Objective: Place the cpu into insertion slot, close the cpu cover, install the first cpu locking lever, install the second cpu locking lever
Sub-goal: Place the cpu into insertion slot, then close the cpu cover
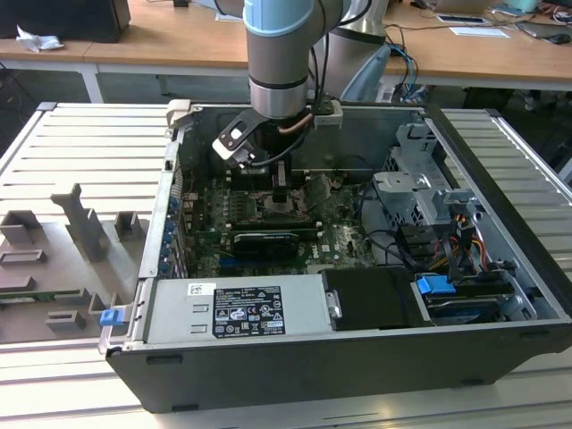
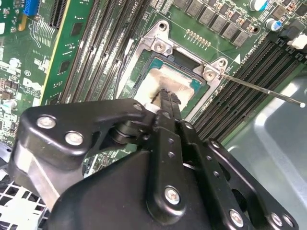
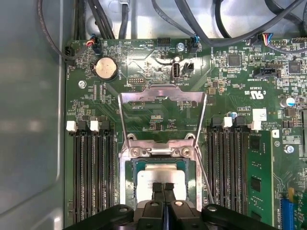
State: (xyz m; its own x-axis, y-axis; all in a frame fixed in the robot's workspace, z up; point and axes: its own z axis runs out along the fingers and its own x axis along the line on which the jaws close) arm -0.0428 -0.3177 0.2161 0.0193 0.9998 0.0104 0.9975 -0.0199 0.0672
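pale square cpu (image 3: 160, 173) lies in insertion slot (image 3: 130, 184).

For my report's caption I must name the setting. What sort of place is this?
Probably a robotics lab or workshop: a robot arm reaches into an open computer case on a slatted metal table, with wooden desks behind.

In the first wrist view, the gripper (image 3: 163, 187) hides part of the cpu (image 3: 148, 184).
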